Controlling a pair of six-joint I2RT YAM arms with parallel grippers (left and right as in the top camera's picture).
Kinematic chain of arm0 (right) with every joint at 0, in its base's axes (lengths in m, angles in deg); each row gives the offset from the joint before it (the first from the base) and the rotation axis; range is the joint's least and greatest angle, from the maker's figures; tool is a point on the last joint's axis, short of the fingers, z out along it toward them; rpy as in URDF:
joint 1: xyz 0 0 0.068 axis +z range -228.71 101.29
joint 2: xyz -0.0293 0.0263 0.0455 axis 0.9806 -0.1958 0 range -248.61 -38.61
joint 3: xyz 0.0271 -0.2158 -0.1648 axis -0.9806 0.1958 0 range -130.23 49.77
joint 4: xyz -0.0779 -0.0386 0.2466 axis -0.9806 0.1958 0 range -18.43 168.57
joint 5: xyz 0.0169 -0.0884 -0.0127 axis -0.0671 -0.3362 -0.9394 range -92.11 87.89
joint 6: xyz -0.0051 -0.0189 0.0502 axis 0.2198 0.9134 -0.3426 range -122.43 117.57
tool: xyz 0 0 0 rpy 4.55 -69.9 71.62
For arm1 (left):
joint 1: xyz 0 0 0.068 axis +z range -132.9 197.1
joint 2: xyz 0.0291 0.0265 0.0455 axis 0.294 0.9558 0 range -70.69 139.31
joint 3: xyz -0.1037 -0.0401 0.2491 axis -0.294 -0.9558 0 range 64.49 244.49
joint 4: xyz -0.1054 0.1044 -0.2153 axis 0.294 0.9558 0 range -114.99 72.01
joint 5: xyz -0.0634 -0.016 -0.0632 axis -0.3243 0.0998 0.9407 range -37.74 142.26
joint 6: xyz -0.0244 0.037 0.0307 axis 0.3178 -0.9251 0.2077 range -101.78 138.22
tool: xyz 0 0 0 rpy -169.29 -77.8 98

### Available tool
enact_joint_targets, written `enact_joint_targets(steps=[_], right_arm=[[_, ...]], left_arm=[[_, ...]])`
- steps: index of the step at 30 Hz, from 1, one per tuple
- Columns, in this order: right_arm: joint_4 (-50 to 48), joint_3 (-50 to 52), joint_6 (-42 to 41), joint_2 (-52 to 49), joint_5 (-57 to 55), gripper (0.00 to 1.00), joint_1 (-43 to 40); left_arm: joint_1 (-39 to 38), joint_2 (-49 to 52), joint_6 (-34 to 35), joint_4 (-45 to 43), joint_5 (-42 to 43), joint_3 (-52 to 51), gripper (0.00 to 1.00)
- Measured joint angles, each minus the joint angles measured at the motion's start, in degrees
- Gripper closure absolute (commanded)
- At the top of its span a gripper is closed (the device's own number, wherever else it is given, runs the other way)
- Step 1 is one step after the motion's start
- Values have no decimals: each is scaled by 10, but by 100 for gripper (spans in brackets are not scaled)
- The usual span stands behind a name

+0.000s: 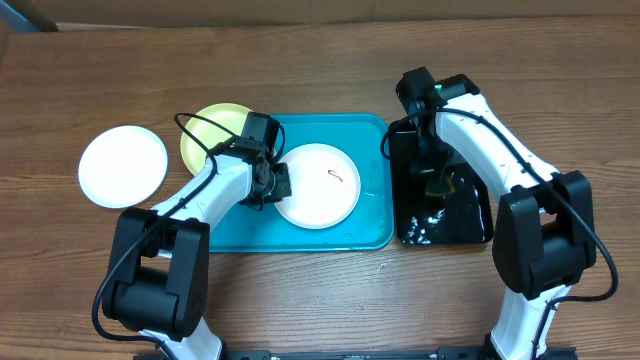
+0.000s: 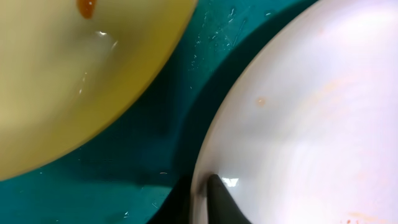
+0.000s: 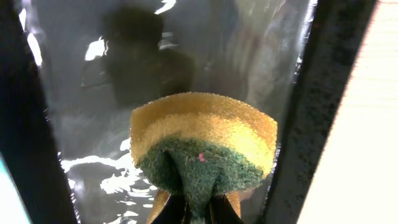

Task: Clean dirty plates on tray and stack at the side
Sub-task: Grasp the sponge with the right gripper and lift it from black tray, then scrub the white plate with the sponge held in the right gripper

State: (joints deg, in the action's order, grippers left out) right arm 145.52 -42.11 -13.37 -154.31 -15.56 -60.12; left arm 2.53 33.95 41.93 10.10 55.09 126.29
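At the far left, a white plate at the side [image 1: 122,167] lies on the tabletop [image 1: 300,60], well apart from the work and showing no smear from overhead. It looks like the start of the stack. Next comes the yellow-green plate [image 1: 212,135], overlapping the far-left corner of the turquoise tray [image 1: 330,235]. The wrist view shows an orange spot on it, so it is not yet cleaned.

The left gripper [image 2: 202,196] has its fingers clamped on the near-left rim of the smeared white plate [image 1: 318,190], one finger over the rim and one under it. That plate lies in the middle of the tray with a small orange-brown mark near its centre.

To the right, just beside the tray, the right gripper [image 3: 196,211] hangs over the glossy black tray [image 1: 465,225]. Its fingers are pinched shut on a yellow sponge [image 3: 202,143], green scouring side toward the camera. Water glints below it.

The step in hand appears to be readying the scrub of this plate, which is braced with the sponge at the water. Next, the right arm should carry the sponge left over the tray rim and press it onto the mark while the left grip steadies the plate.
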Motion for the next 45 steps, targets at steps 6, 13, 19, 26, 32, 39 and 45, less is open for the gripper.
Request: enact_joint_targets(steps=[6,13,19,26,32,39,45], right_arm=[[6,0,24,0,25,96,-24],[52,-52,38,0,51,96,-49],[85,-152,50,0,76,96,-40],[44,-183,73,0,150,96,23],[-34,-174,80,0,137,96,114],[-117,-92,83,-9,-3,96,210],[-182,-39,96,-40,-71,96,229]], left_arm=[[1,-1,-1,0,7,0,96],[1,-1,-1,0,7,0,96],[1,-1,-1,0,7,0,96],[1,-1,-1,0,7,0,96],[1,-1,-1,0,7,0,96],[1,-1,-1,0,7,0,96],[1,-1,-1,0,7,0,96]])
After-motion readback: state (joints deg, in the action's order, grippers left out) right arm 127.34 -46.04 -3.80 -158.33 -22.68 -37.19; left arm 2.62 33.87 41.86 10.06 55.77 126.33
